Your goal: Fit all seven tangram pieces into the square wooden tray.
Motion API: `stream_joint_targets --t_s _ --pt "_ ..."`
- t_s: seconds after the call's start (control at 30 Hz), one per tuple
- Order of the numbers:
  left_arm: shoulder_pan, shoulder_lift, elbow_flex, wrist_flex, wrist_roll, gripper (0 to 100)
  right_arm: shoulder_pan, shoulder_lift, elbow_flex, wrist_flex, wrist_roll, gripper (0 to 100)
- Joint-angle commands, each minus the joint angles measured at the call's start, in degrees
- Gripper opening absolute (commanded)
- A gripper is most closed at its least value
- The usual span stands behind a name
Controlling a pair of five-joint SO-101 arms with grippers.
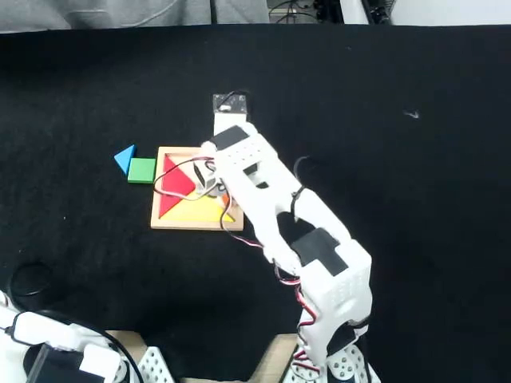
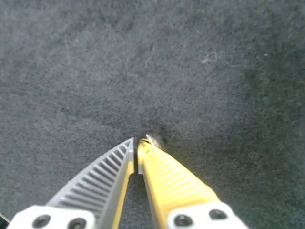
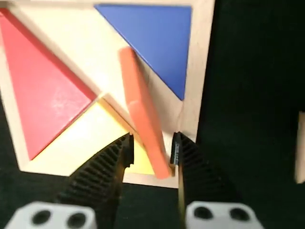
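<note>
Tray [image 1: 157, 219]: red piece [image 3: 45, 90], yellow piece [image 3: 90, 138], blue piece [image 3: 157, 38] seated. Orange piece [image 3: 143, 119] tilted at tray edge, between right gripper [image 3: 151, 145] jaws, narrowly parted. Green square [image 1: 142, 170], blue triangle [image 1: 124, 158] outside, beside tray edge. Left gripper [image 2: 137, 143] closed.

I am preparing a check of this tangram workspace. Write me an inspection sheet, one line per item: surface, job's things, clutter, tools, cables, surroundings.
Surface: black cloth, no damage seen.
Job's things: wooden tray holds red triangle, yellow triangle and dark blue triangle; orange piece stands tilted on edge in it; light blue triangle and green square lie outside, beside the tray.
Clutter: loop of the left arm's black cable.
Tools: left tool shut, empty, over bare cloth; right tool at the tray's corner, by the orange piece.
Cables: red and white wires along the right arm.
Surroundings: grey fabric beyond the far edge.
</note>
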Motion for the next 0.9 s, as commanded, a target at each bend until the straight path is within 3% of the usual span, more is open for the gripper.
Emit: stream_joint_targets --t_s 0.0,0.3,0.5,0.87 --pt "0.84 -0.35 -0.04 -0.97 0.62 3 3.96 -0.84 -5.41 2.64 3.08 13.1" --pt "0.84 -0.35 -0.04 -0.97 0.62 3 4.66 -0.84 -13.49 8.70 9.85 12.9" --pt "0.84 -0.35 -0.04 -0.97 0.62 3 5.36 1.10 -13.93 7.12 15.74 1.1" --pt "0.84 -0.35 -0.04 -0.97 0.62 3 6.95 8.13 -10.86 5.45 16.18 1.1"
